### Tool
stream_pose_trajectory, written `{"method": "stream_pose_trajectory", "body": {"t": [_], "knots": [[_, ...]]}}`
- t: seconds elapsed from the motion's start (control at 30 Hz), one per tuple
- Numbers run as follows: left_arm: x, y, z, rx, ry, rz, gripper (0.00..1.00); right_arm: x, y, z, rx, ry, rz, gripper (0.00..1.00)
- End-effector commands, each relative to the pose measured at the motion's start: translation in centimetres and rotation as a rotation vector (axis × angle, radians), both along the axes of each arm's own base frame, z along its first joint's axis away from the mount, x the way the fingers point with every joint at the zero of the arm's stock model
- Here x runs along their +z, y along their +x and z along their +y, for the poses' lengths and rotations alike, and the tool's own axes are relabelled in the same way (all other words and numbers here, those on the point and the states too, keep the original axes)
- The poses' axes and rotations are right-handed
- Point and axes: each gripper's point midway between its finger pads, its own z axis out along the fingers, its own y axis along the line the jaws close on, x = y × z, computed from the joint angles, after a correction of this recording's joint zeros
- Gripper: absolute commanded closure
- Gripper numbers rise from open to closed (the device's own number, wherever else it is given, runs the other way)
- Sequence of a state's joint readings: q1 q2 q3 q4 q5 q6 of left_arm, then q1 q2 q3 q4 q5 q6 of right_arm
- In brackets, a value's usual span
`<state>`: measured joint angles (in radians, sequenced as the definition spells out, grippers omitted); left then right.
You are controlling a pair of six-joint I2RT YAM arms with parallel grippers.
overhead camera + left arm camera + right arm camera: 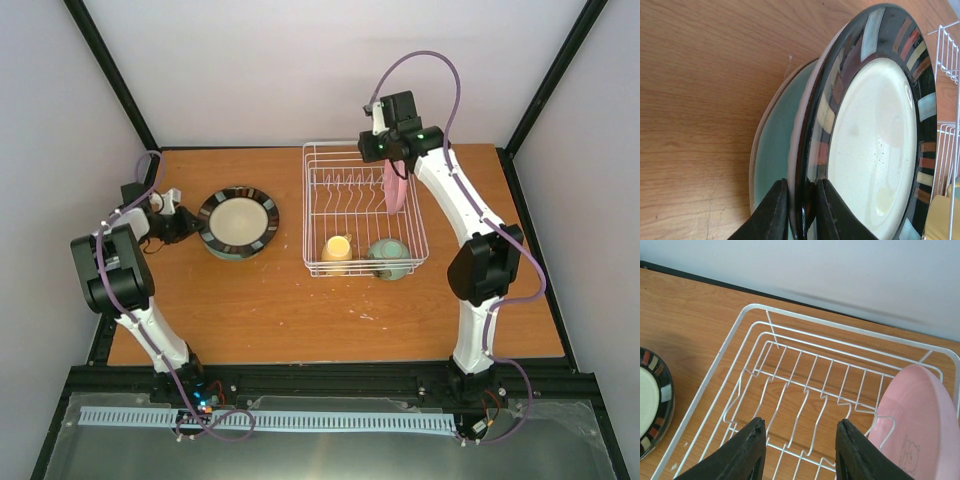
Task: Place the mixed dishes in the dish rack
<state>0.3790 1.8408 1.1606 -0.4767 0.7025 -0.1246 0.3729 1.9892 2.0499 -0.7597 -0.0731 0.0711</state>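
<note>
The white wire dish rack (314, 205) stands at the table's back centre. In it are the pale yellow mug (337, 247), the mint green bowl (389, 257) and the pink plate (394, 190), upright at the right side (910, 425). My right gripper (801, 426) is open and empty above the rack's prongs (805, 400), left of the pink plate. The dark-rimmed plate (238, 222) lies on the light teal plate (775, 150), left of the rack. My left gripper (802, 192) is shut on the dark-rimmed plate's near rim (810, 165).
Wooden table (250, 310) with a black frame (120, 90) and pale walls around it. The rack's wire edge (945, 100) is just right of the plate stack in the left wrist view.
</note>
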Motion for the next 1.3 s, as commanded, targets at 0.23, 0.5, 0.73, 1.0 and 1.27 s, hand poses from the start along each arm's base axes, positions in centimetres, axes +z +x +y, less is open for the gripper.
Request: {"method": "stream_pose_trajectory", "body": {"t": [0.23,0.5,0.73,1.0,1.27], "knots": [[4.9,1.3,1.9,0.004,0.154,-0.105,0.99,0.0,-0.7,4.7,0.177,0.047,0.009,0.63],[3.5,0.4,1.6,0.007,0.145,-0.079,0.99,-3.5,-6.5,15.0,0.492,0.159,0.139,0.61],[1.0,-0.2,1.7,0.010,0.147,-0.036,0.96,-6.1,-8.6,17.3,0.560,0.148,0.200,0.62],[0.3,-0.3,1.6,0.015,0.142,-0.029,0.77,-6.8,-9.1,17.1,0.557,0.112,0.225,0.62],[-0.1,-0.4,1.6,0.021,0.141,-0.024,0.76,-7.1,-9.5,17.2,0.562,0.100,0.230,0.62]]}}
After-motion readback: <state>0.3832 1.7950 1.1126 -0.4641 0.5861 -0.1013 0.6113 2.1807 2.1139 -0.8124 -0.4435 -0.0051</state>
